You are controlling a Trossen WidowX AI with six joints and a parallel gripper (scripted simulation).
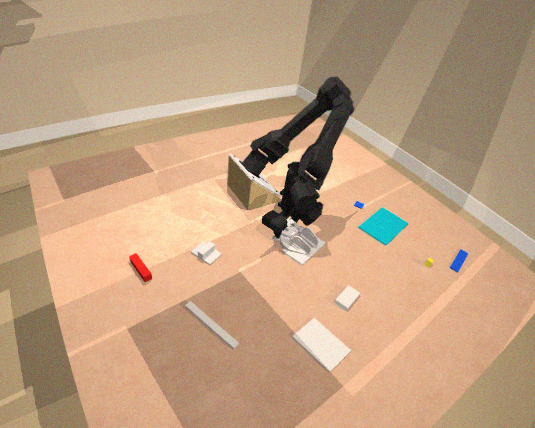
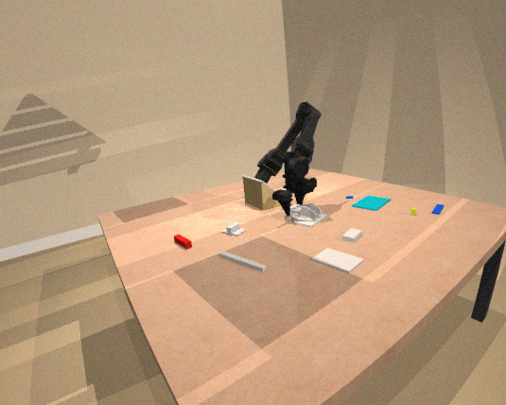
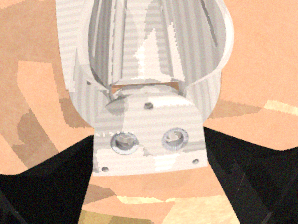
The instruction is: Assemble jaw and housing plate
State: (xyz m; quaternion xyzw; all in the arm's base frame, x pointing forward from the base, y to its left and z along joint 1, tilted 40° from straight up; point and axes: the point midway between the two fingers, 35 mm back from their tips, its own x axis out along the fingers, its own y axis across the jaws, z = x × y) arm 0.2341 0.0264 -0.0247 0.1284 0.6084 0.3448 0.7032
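Beige walls with a white skirting board meet behind a tan wooden surface (image 1: 97,240) (image 2: 210,303), crossed by bands of light and darker patches. The tool (image 1: 292,227) (image 2: 293,208) (image 3: 148,136) has its black fingers set wide, pinching the white housing plate (image 3: 150,157) by its two sides; the plate shows two large round holes and three small ones. At twelve o'clock from the plate in the wrist view lies the white jaw assembly (image 1: 304,257) (image 2: 314,223) (image 3: 215,95), curved pieces standing on a base; whether the gear teeth mesh cannot be told. Seen from above, outward from the tool, a tan block (image 1: 238,187) (image 2: 257,193) stands at ten o'clock, a cyan square (image 1: 383,226) (image 2: 372,202) lies at three, a flat white slab (image 1: 322,344) (image 2: 338,259) at about six, and a red bar (image 1: 140,267) (image 2: 183,241) between eight and nine. No lettering or labels can be read.
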